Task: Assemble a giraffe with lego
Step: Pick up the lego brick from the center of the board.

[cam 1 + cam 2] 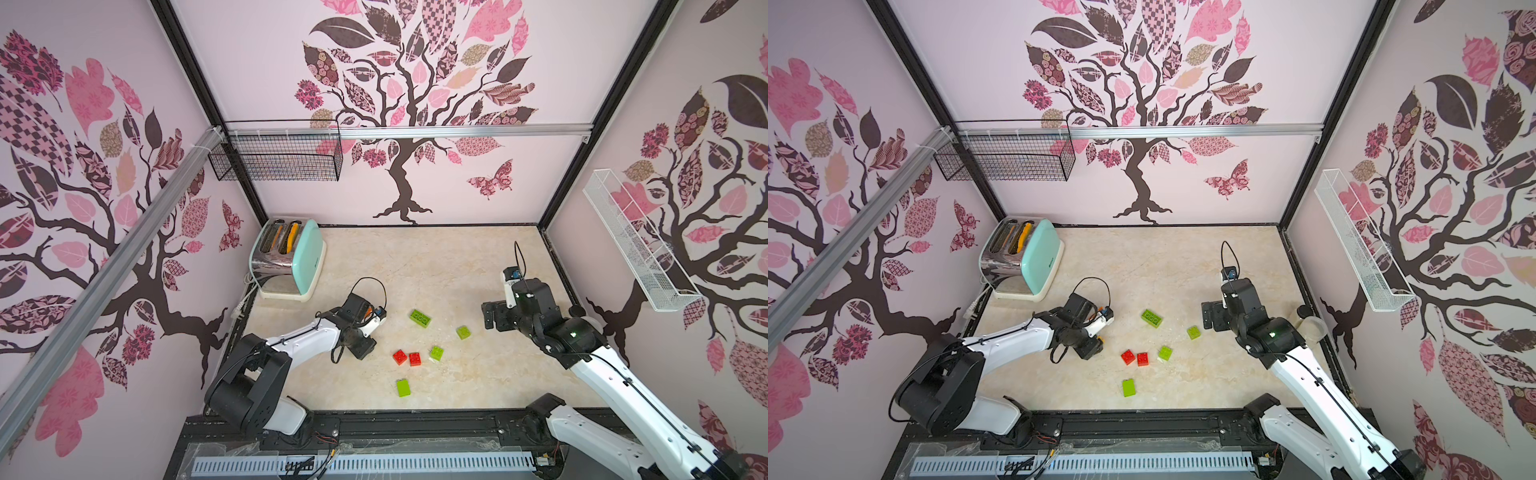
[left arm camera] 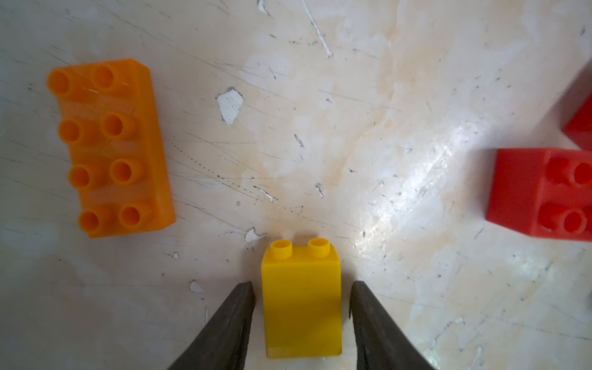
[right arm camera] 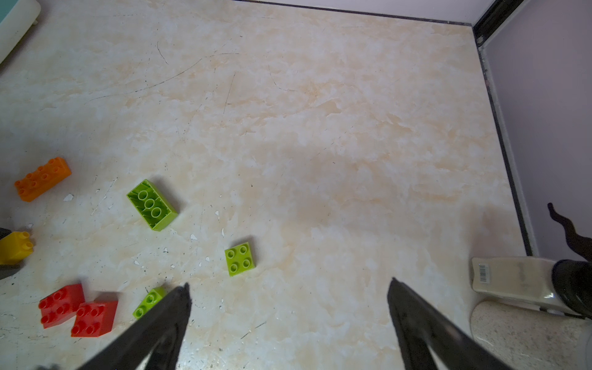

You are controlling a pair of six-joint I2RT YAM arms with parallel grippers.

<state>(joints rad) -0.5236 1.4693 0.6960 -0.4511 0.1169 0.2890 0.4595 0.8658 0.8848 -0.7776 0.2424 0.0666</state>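
Note:
No giraffe is in view; the lego lies as loose bricks. My left gripper (image 2: 302, 283) is low on the table, open, with narrow gaps to the yellow brick (image 2: 301, 298) lying on its side between the fingers. An orange long brick (image 2: 112, 147) rests beside it. Two red bricks (image 1: 400, 356) (image 1: 414, 359) sit mid-table. Lime bricks are scattered: a long one upside down (image 1: 420, 318), two small ones (image 1: 463, 332) (image 1: 436, 353), and one on its side (image 1: 403, 387). My right gripper (image 3: 290, 282) hangs wide open and holds nothing, to the right of the bricks (image 1: 492, 316).
A mint toaster (image 1: 291, 257) stands at the back left. A black wire basket (image 1: 276, 156) and a white one (image 1: 636, 245) hang on the walls. A jar and a lying bottle (image 3: 512, 278) sit by the right wall.

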